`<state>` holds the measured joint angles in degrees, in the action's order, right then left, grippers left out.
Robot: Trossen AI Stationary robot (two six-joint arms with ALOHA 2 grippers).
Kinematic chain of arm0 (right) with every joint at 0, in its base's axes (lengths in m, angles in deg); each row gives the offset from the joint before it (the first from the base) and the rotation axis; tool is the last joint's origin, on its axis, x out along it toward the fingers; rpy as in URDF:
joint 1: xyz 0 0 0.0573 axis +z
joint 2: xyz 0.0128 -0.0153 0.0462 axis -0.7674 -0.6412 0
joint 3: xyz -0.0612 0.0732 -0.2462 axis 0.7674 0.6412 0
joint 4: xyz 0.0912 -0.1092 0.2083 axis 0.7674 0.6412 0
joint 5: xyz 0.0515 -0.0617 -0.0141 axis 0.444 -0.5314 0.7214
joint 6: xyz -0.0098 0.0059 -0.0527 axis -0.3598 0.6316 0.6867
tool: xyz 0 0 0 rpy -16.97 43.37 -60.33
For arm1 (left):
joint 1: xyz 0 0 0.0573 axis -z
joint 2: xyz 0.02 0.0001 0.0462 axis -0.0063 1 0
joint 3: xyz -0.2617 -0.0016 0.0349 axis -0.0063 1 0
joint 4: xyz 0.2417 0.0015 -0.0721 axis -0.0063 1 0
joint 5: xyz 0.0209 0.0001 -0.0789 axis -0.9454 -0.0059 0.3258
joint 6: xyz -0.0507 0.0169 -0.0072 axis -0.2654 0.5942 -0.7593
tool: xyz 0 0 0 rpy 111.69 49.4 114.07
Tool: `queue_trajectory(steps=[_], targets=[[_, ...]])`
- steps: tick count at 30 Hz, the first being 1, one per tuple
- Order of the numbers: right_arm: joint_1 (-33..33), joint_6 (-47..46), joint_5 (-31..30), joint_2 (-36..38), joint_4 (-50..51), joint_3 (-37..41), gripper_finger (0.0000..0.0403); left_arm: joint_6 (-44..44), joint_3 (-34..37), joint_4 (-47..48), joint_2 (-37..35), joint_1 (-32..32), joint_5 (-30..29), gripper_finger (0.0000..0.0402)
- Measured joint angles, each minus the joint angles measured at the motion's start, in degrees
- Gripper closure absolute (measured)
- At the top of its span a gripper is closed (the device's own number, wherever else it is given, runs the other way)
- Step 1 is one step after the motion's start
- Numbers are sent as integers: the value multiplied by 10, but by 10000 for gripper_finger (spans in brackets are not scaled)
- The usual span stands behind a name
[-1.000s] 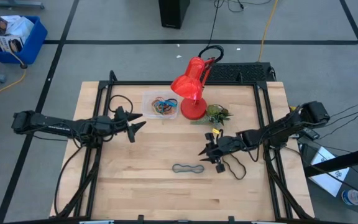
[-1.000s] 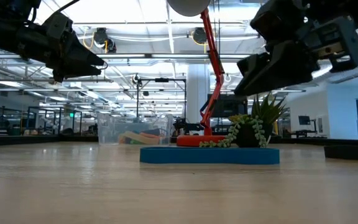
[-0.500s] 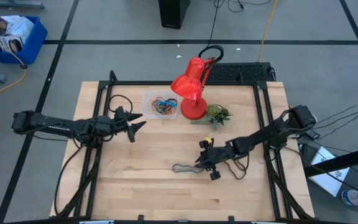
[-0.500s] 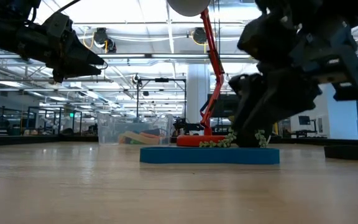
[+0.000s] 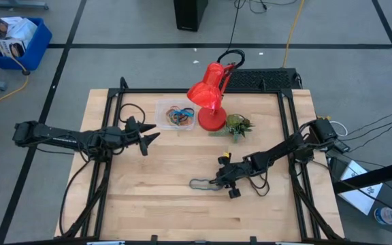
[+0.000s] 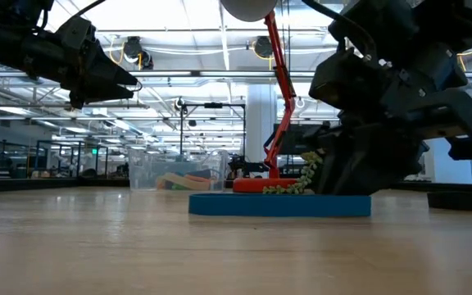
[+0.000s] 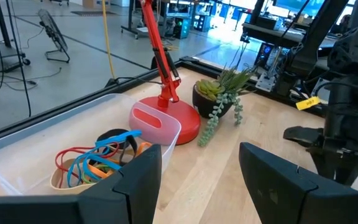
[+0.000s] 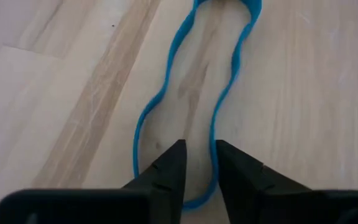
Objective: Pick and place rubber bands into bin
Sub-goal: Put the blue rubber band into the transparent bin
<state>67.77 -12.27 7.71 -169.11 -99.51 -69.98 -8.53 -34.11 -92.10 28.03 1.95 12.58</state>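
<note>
Right gripper is down at the wooden table, lower centre of the high view, its tips at the near end of a blue-grey rubber band lying flat on the pale planks. From the right wrist view the band is a thin, floppy loop pinched in at the waist like a peanut, and the two dark fingers sit close together with only a narrow gap, straddling the loop's right-hand strand near its near end; whether they actually grip the rubber, I cannot tell. Over on the left of the high view, the left gripper waits above the table, fingers spread apart. The bin, clear plastic with rounded corners, sits at upper centre, just beside the glossy red lamp. Inside it, a tangle of rubber bands in red, blue, orange and black. A small potted plant stands right of the lamp base.
</note>
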Motion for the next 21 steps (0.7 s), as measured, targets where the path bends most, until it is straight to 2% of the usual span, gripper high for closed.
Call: queue_trajectory(steps=[6, 13, 21], targets=[[0, 20, 2, 1, 1, 0, 393, -1, 0, 0, 0, 0, 0, 178], [-4, 35, -11, 14, -9, 1, 400, -1, 0, 0, 0, 0, 0, 178], [-35, 65, -21, 159, 44, 1, 401, -1, 0, 2, 0, 0, 0, 178]])
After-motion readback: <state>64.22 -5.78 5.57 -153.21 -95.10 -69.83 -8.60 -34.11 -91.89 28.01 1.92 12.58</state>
